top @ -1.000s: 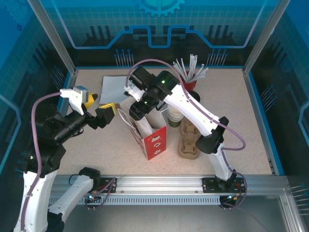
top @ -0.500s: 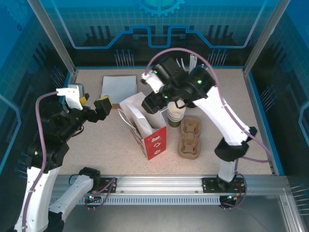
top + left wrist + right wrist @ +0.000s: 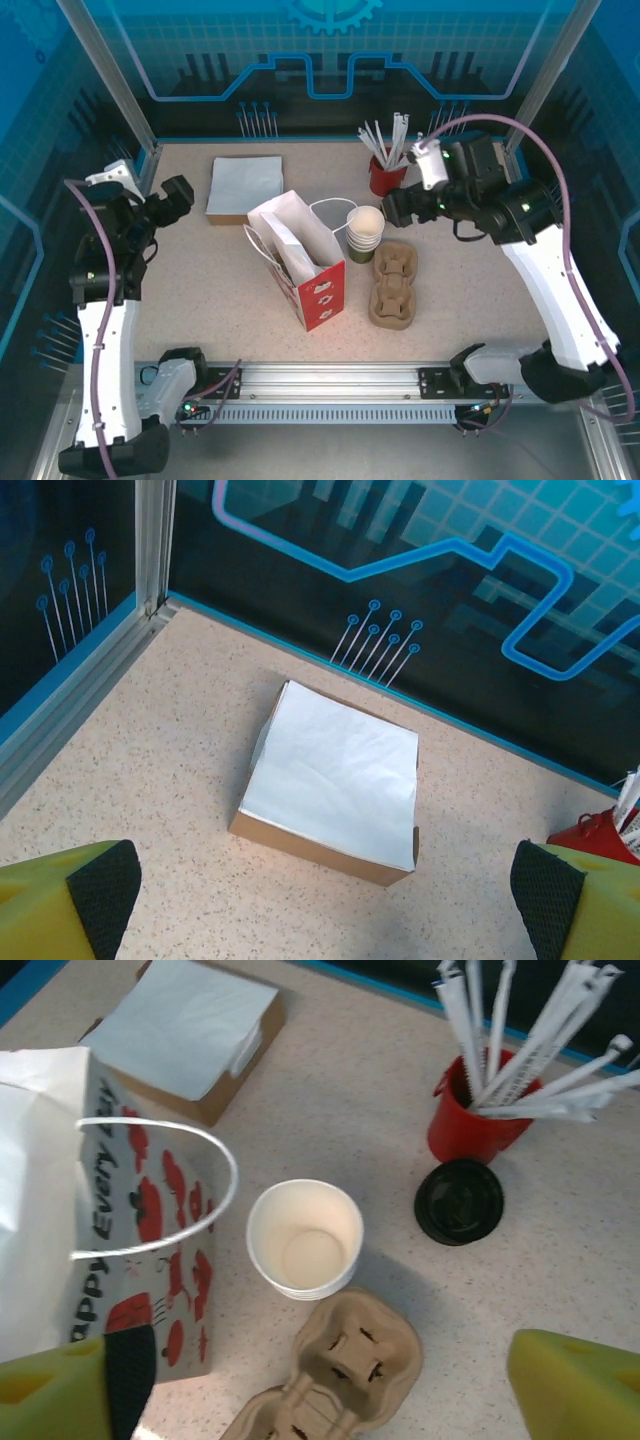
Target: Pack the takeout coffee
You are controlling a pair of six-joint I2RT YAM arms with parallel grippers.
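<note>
ok so closest to the near edge, a bit right of the table's middle, is the carrier [image 3: 393,285], lying flat with its long side running near to far. The right wrist cam cuts off its near end. Just left of it, about mid-table, the bag [image 3: 320,292] stands upright with its mouth open.

Where's the coffee cup? Honestly can't tell. From above, the inside of the bag is just pale folds and shadow, and from the right wrist the bag's own wall blocks the inside.

Just past the carrier's far end is the cup stack [image 3: 365,231], top cup empty, green band low down. I can't count how many are nested, and whether it touches the carrier is hard to say.

The right gripper [image 3: 392,210] hangs in the air just beyond the stack, its fingers [image 3: 575,1385] spread wide with nothing between them. Only the tips poke into the wrist cam's bottom corners. The left gripper [image 3: 178,193] is over by the table's left edge, jaws wide apart and empty too, pads [image 3: 100,885] barely in frame.

Further back a black lid [image 3: 460,1202] lies flat just in front of the straw pot [image 3: 470,1125], straw tops cut off by the frame. The napkin box [image 3: 335,780] sits toward the far left corner, close behind the bag
</note>
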